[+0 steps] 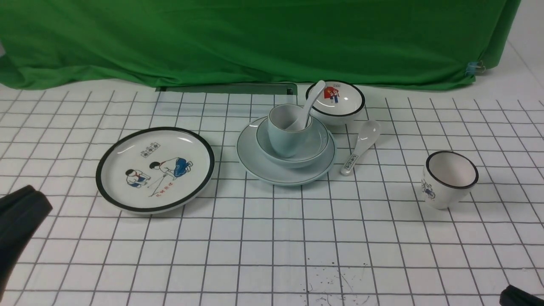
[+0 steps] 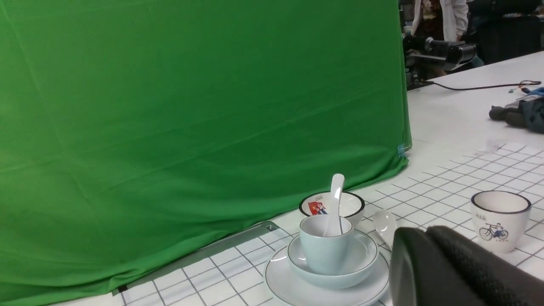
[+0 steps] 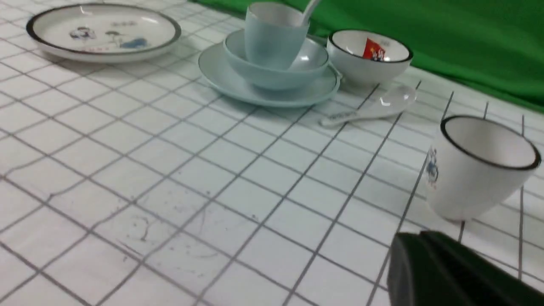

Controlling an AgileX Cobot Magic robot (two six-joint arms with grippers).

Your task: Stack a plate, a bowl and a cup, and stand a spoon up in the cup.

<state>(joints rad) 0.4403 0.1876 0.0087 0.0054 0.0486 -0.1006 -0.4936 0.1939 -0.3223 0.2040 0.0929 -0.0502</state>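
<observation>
- The pale blue-green plate (image 1: 251,158) sat flat on the white gridded tablecloth (image 1: 272,246), a little right of the middle and toward the back.
- The pale blue-green bowl (image 1: 318,143) rested on that plate, roughly centred on it.
- The pale blue-green cup (image 1: 285,139) stood upright inside the bowl.
- The plain white spoon (image 1: 313,98) stood in the cup, scoop end down. Its handle leaned over the rim toward the far right.
- A black-rimmed white bowl with a red picture (image 1: 342,102) stood just behind and to the right of the stack. Whether it touched the plate could not be told.
- A white spoon with dark print on its handle (image 1: 362,145) lay on the cloth just beside the plate's right edge, handle end nearer the robot.
- A black-rimmed plate with cartoon children (image 1: 155,170) lay to the left, apart from the stack.
- A black-rimmed white cup with a blue bicycle drawing (image 1: 449,178) stood mouth up, well to the right.
- A green cloth (image 1: 255,38) hung along the back.
- The left gripper (image 1: 19,221) showed only as a black mass at the near left edge, well apart from the crockery. Its fingers were together.
- The right gripper (image 1: 520,296) showed only as a dark sliver at the near right corner, and its fingers' state could not be told.
</observation>
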